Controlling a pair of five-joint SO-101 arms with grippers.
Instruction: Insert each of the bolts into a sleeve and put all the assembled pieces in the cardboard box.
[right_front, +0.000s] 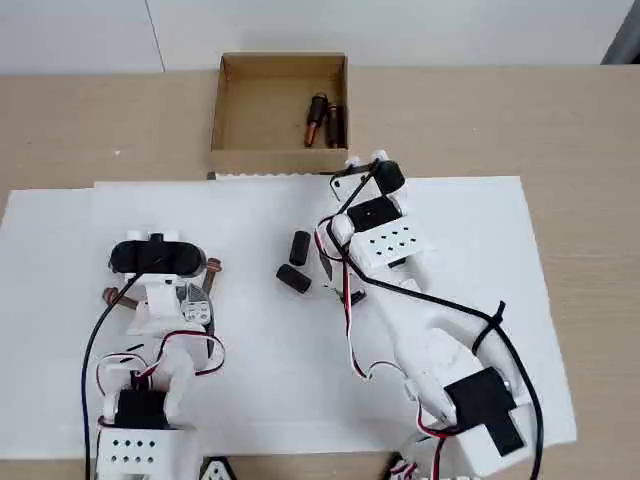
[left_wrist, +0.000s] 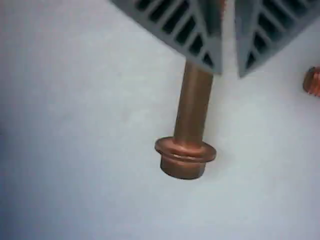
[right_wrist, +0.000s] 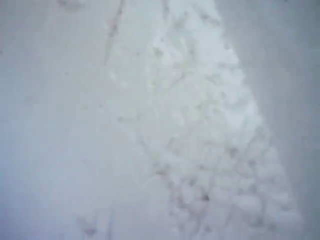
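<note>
My left gripper (left_wrist: 227, 70) is nearly shut above a copper bolt (left_wrist: 189, 130), whose flanged head lies on the white paper. A second bolt (left_wrist: 312, 81) lies close by. In the high view the left gripper (right_front: 190, 300) sits at the paper's left, with one bolt (right_front: 212, 268) on one side of it and another bolt (right_front: 112, 296) on the other. Two black sleeves (right_front: 299, 247) (right_front: 293, 279) lie mid-paper. The right arm (right_front: 378, 222) stretches from the front right toward the cardboard box (right_front: 228, 110), which holds assembled pieces (right_front: 325, 120).
White paper (right_front: 250, 380) covers the table's middle, and its front centre is bare. The box stands just beyond the paper's far edge. Bare wooden table (right_front: 580, 130) lies to the right. Red, white and black cables trail beside both arms.
</note>
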